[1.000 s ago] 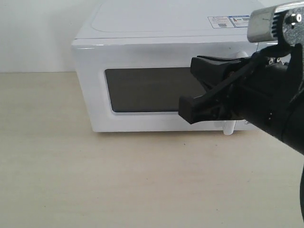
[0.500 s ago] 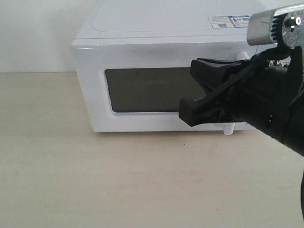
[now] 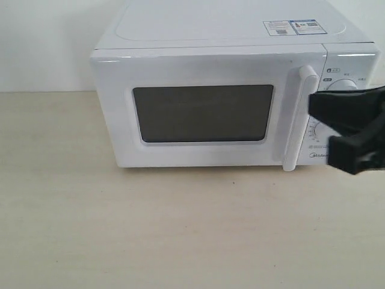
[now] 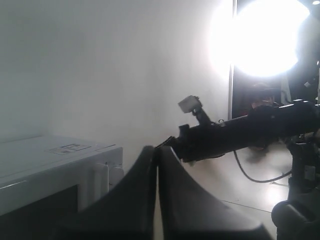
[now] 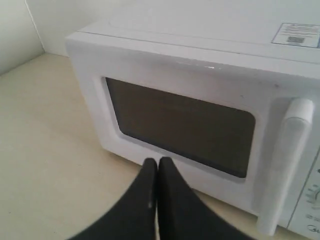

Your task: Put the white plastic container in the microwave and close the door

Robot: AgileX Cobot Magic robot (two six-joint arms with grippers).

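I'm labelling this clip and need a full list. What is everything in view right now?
microwave: one, white, on the table by the wall
door: one, white with a dark window, shut
handle: one, white, upright on the door's right edge
dial: one showing, white, on the panel right of the handle
stickers: two, white and bluish, on the microwave's top
table: one, beige
lamp: one, glaring white, left wrist view only
container: none visible
left end effector: black, shut
right end effector: black, shut, facing the door
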